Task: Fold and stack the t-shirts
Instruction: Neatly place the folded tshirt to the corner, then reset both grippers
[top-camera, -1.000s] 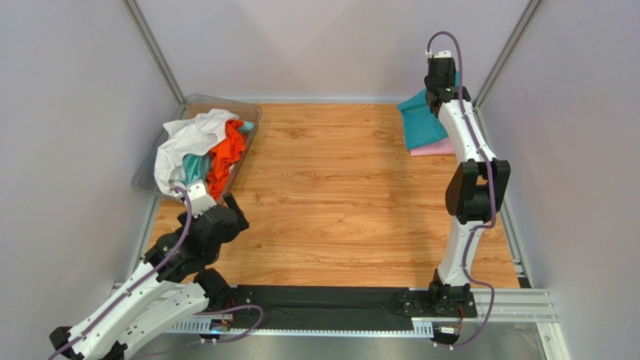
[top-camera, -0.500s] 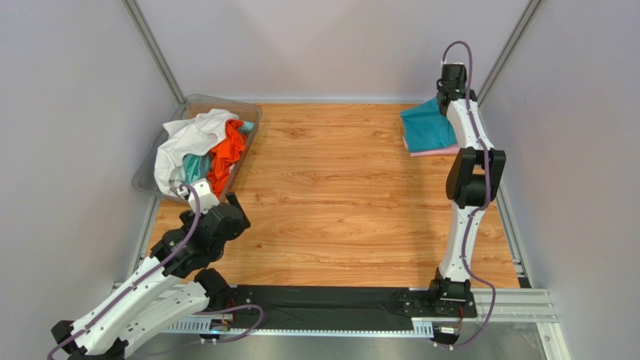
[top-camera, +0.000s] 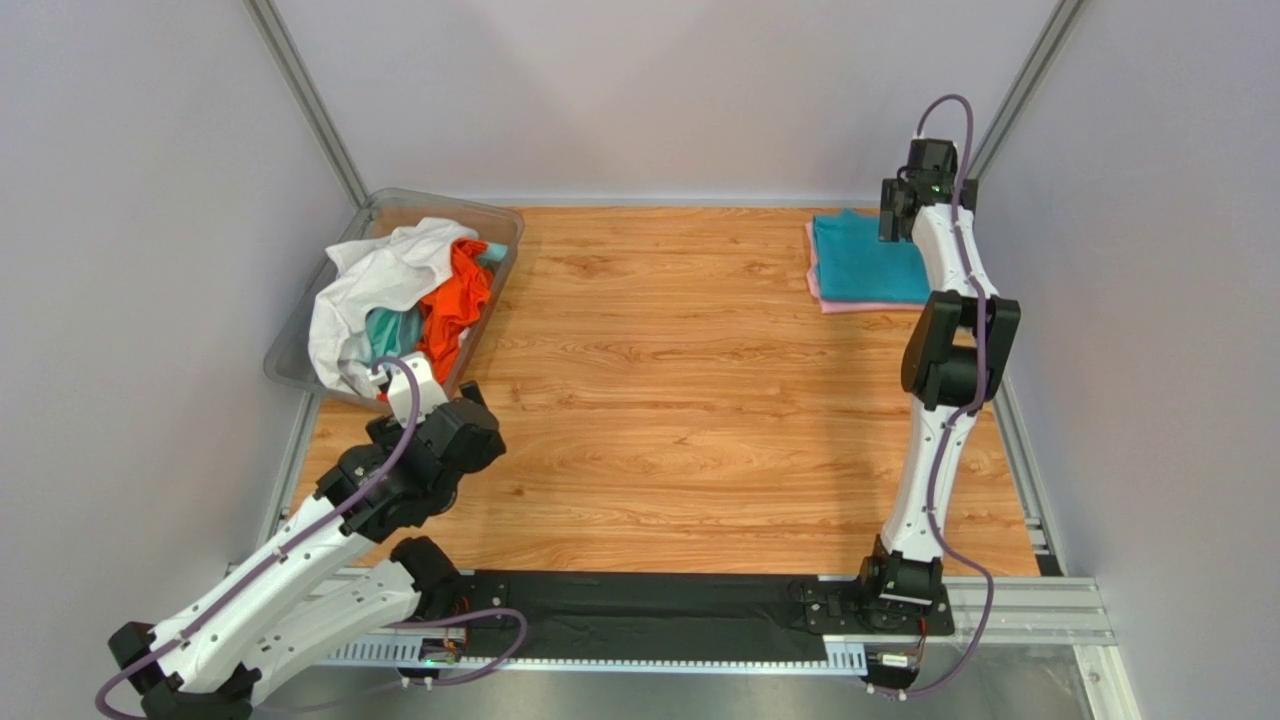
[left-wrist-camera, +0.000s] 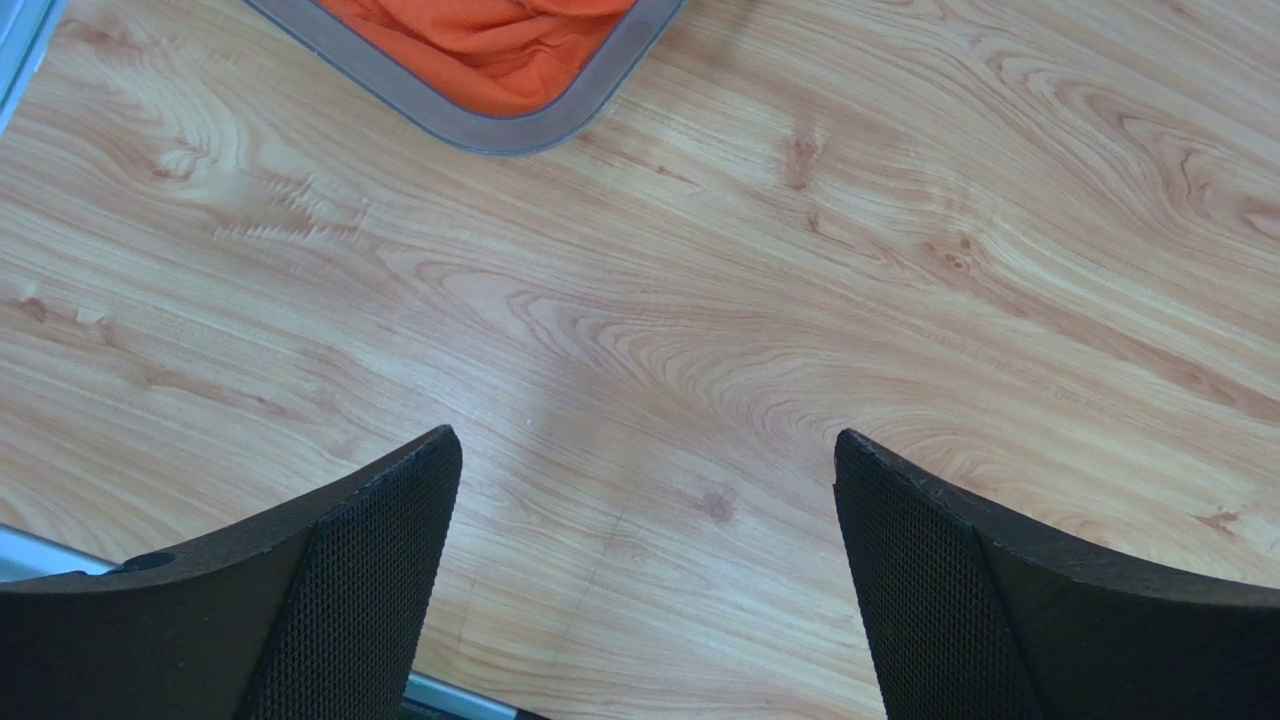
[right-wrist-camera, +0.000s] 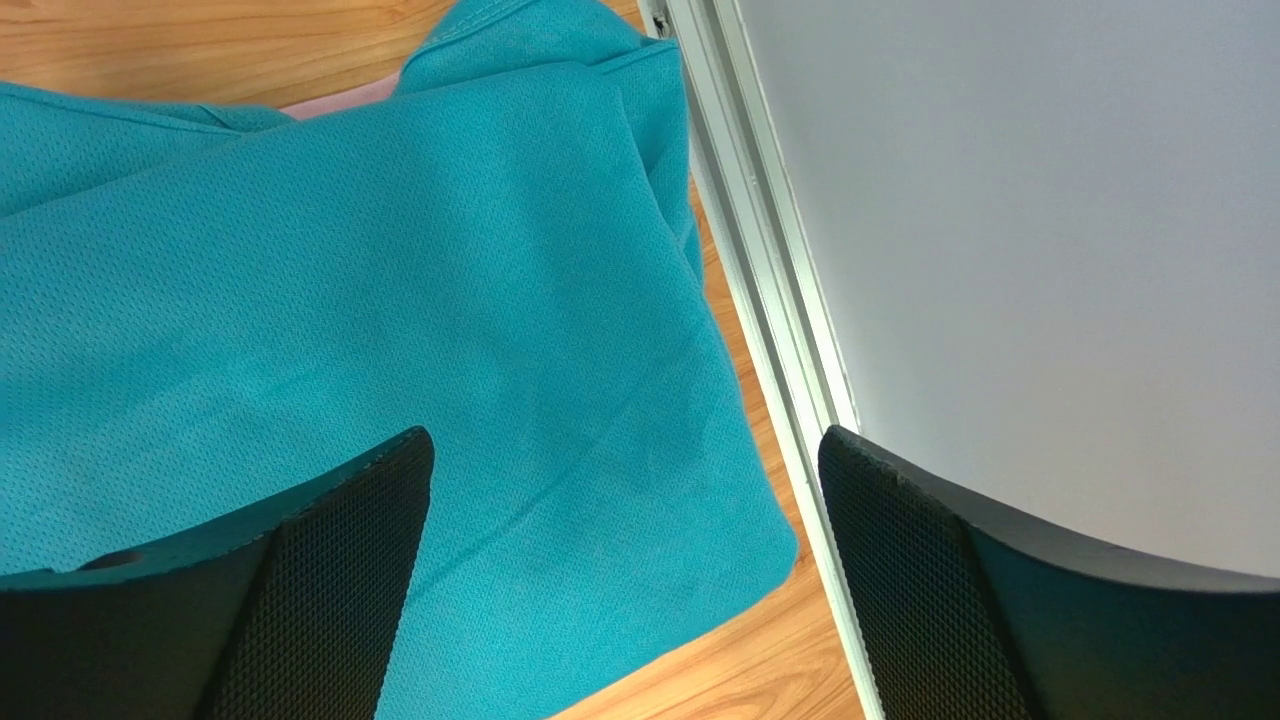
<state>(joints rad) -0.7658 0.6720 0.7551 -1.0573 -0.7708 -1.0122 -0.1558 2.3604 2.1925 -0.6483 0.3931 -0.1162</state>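
Observation:
A folded teal-blue t-shirt (top-camera: 869, 258) lies at the back right of the table on a pale pink t-shirt (top-camera: 864, 305), of which only an edge shows. My right gripper (top-camera: 899, 222) hovers over the teal shirt's (right-wrist-camera: 376, 300) right edge, open and holding nothing. A pink sliver (right-wrist-camera: 338, 105) peeks out beyond it. White (top-camera: 383, 278), orange (top-camera: 451, 308) and light aqua (top-camera: 388, 333) t-shirts are heaped in a clear bin (top-camera: 504, 225) at the back left. My left gripper (top-camera: 469, 408) stands open over bare wood just in front of the bin. The orange shirt (left-wrist-camera: 496, 45) and the bin's corner (left-wrist-camera: 496, 135) show ahead of that gripper (left-wrist-camera: 646, 450).
A metal frame rail (right-wrist-camera: 751, 300) and a grey wall run close along the right of the stack. Grey walls close in the table on the left, back and right. A black strip (top-camera: 646, 608) lies along the near edge between the arm bases.
My right gripper has opened and let go of the teal-blue shirt, which has settled flat on the pink one. That arm has swung right towards the wall. The left arm has shifted only slightly.

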